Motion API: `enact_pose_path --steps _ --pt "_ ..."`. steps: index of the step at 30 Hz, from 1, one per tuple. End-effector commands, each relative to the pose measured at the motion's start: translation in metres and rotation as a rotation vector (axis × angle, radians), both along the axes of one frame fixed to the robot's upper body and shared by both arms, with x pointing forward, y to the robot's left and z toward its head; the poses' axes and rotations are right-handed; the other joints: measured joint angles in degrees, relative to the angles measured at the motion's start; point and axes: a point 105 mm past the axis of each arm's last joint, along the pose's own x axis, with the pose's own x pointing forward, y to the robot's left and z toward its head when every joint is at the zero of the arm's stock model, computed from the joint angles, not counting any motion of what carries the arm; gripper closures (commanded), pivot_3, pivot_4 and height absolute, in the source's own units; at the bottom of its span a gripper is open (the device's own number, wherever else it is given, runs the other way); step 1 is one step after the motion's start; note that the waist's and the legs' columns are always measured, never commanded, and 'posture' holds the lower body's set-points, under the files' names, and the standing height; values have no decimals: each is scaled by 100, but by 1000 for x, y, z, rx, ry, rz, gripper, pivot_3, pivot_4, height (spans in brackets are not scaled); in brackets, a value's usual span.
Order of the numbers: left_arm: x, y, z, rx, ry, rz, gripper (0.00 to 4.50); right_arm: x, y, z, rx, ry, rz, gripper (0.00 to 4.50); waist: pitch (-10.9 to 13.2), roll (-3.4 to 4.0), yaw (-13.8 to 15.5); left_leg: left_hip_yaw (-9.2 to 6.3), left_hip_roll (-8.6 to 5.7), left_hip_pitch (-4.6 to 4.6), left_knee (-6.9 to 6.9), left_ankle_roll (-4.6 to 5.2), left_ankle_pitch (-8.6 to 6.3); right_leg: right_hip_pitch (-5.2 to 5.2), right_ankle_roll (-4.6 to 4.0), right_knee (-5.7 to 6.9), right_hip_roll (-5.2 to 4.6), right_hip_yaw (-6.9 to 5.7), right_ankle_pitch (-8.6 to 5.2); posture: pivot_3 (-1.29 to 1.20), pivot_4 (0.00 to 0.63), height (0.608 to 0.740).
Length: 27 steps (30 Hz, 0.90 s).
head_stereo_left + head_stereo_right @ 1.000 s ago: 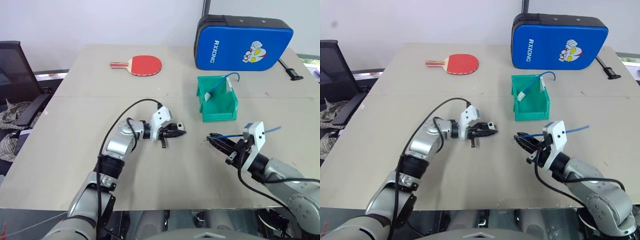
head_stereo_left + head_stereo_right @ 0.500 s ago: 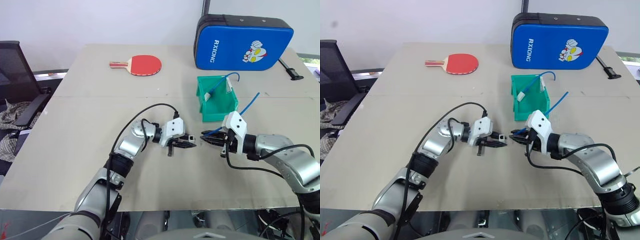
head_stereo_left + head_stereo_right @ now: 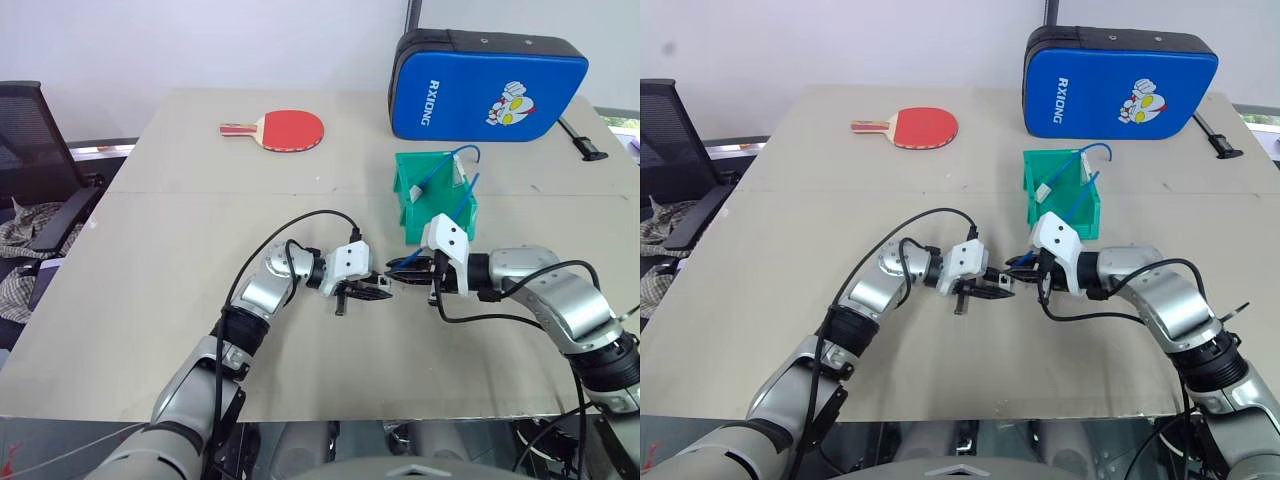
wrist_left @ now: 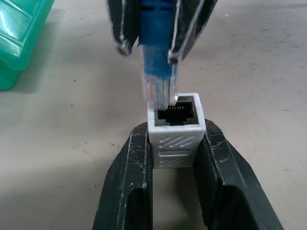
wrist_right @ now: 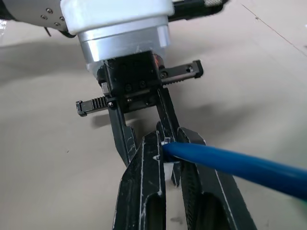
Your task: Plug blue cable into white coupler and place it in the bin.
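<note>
My left gripper [image 4: 175, 143] is shut on the white coupler [image 4: 175, 132], whose dark socket faces my right gripper [image 4: 148, 51]. The right gripper is shut on the blue cable [image 4: 156, 28], just behind its clear plug [image 4: 158, 88]. The plug's tip touches the coupler's rim at the edge of the socket. The two grippers meet tip to tip above the table's middle, left gripper [image 3: 376, 291] and right gripper [image 3: 397, 272]. From there the cable [image 3: 463, 203] rises in front of the green bin [image 3: 436, 222], which stands just behind the right gripper.
In the bin lies another blue cord with a white piece [image 3: 457, 172]. A red paddle [image 3: 288, 129] lies at the back left and a blue case [image 3: 486, 85] at the back right. A black chair [image 3: 30, 150] stands beside the table's left edge.
My right arm has swung in from the front right towards the left gripper, bringing the plug up to the coupler. The left gripper shifted a little right early on, then held still.
</note>
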Motion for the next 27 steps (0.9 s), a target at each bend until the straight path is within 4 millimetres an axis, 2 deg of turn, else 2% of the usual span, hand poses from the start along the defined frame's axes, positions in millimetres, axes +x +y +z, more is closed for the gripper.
enact_pose_path --steps 1,5,13,27 --pt "-1 -6 4 -11 -23 -22 3932 -4 1 -12 -59 20 47 4500 0 0 1 -1 0 0 0 0 0 0 0 0 0 -1 0 0 150 731" --pt "0 -6 5 -12 -23 -18 3932 -6 -5 -21 -124 31 77 4500 -2 1 0 -1 0 3 2 0 0 3 0 0 0 -1 0 0 150 731" --pt "0 -5 5 -11 -26 -17 3932 -7 -7 -19 -155 55 126 4500 -3 2 3 -3 0 5 7 0 0 7 0 1 -1 -4 0 0 150 731" --pt "-3 -8 7 -15 -42 -34 3932 6 8 -33 -269 102 205 4500 -6 4 -9 -9 5 18 11 0 0 16 -2 6 3 -12 0 0 150 731"
